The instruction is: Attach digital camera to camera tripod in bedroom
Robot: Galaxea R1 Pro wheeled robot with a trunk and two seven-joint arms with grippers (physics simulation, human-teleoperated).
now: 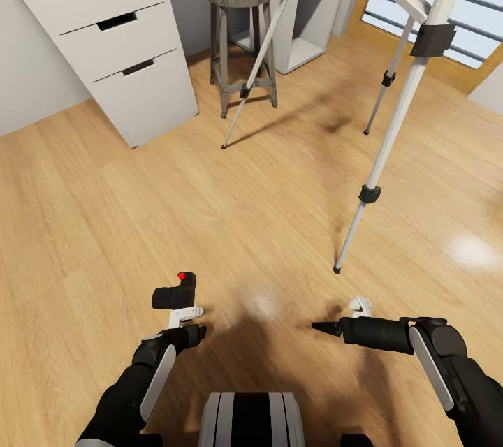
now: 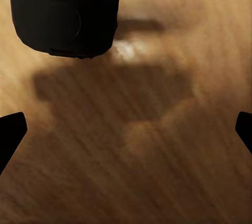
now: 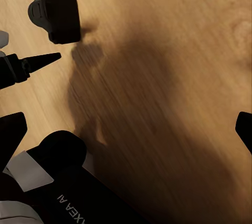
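- Nearest, the robot's trunk sits low at the middle of the head view, with both dark arms reaching forward over the light wood plank floor.
- Left gripper: open beside the digital camera, above the floor ahead of the trunk, well short of the camera tripod. The camera's red dot faces up and its lens bump points away from the tripod. The left wrist view shows the camera's black body close to the lens, with the two dark fingertips at the frame edges; the right wrist view shows the same camera over the floor.
- Right gripper: held level with the left one, on the trunk's other side and nearer the tripod. One dark pointed finger and a white part show in the head view; whether the jaws are apart or together cannot be told.
- Camera tripod: silver-white legs with black joints. Its closest foot rests on the floor just beyond the right gripper; the two other feet stand farther off. The head is cut off by the frame.
- Stool: grey, octagonal seat, just beside the tripod's far leg.
- White drawer unit: beyond the stool from the tripod, against the wall.
- Wood-framed window: behind the tripod.
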